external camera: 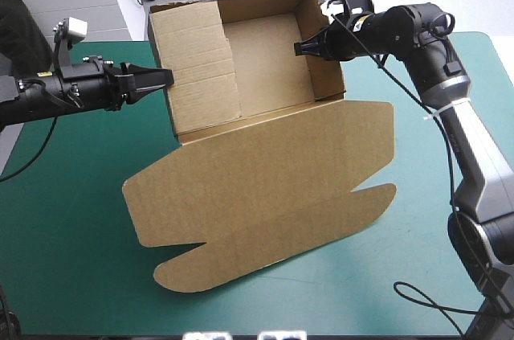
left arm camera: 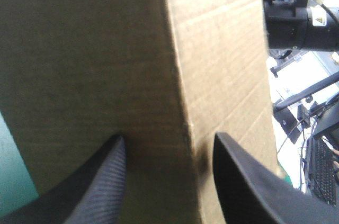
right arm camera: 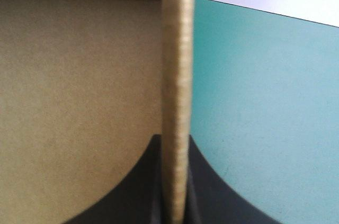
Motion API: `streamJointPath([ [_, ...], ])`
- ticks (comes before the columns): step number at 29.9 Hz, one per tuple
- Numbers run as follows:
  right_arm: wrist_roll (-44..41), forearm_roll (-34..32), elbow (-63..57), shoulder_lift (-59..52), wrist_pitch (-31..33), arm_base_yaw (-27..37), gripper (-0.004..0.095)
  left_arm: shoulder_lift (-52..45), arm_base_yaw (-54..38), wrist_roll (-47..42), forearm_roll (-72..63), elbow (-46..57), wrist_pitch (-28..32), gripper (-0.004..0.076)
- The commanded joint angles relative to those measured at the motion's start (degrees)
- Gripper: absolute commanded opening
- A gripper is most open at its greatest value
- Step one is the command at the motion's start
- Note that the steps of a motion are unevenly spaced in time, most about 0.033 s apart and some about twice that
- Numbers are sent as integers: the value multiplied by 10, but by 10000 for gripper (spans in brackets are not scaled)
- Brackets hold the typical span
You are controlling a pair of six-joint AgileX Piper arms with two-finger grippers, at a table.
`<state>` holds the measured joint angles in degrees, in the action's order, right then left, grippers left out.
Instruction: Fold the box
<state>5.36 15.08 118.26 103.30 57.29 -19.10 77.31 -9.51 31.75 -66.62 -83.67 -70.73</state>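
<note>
From above, my arms reach in from both sides over the far half of the teal-green tabletop (external camera: 64, 219). My left tool (external camera: 165, 76) is at the left outer wall of the brown box (external camera: 241, 59) and my right tool (external camera: 303, 47) is on its right wall. The lid (external camera: 265, 195) is spread toward the near edge, with bare cover around it. Along my left wrist, the black fingers (left arm camera: 100, 181) stand spread, the box's corner edge running between them. Along my right wrist, the fingers (right arm camera: 206, 181) pinch the wall's rim, with open cover just outside.
</note>
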Motion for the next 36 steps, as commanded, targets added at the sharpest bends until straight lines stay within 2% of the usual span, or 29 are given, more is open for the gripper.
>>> streamJointPath([
  [1, -20, 3, 15, -30, -53, -15, -13, -18, 3, 1, -28, -19, 5, 370],
  [5, -35, -24, 15, -30, -58, -32, -13, -18, 3, 1, 5, -19, 6, 370],
  [14, -85, -102, 15, -29, -85, -100, -11, -18, 4, -77, 140, -19, 44, 370],
  [19, -100, -100, 15, -29, -86, -111, -10, -18, 4, -110, 180, -19, 52, 370],
  [24, -100, -68, 15, -29, -80, -111, -10, -18, 4, -138, 240, -19, 75, 370],
  [30, -82, -63, 15, -29, -65, -111, -8, -18, 4, -138, 250, -19, 98, 360],
  [32, -82, -78, 15, -29, -54, -111, -8, -18, 5, -138, 240, -19, 99, 304],
  [33, -82, -85, 15, -29, -49, -111, -8, -18, 7, -138, 239, -19, 99, 251],
  [36, -82, -101, 15, -29, -36, -111, -8, -18, 28, -138, 240, -19, 105, 40],
])
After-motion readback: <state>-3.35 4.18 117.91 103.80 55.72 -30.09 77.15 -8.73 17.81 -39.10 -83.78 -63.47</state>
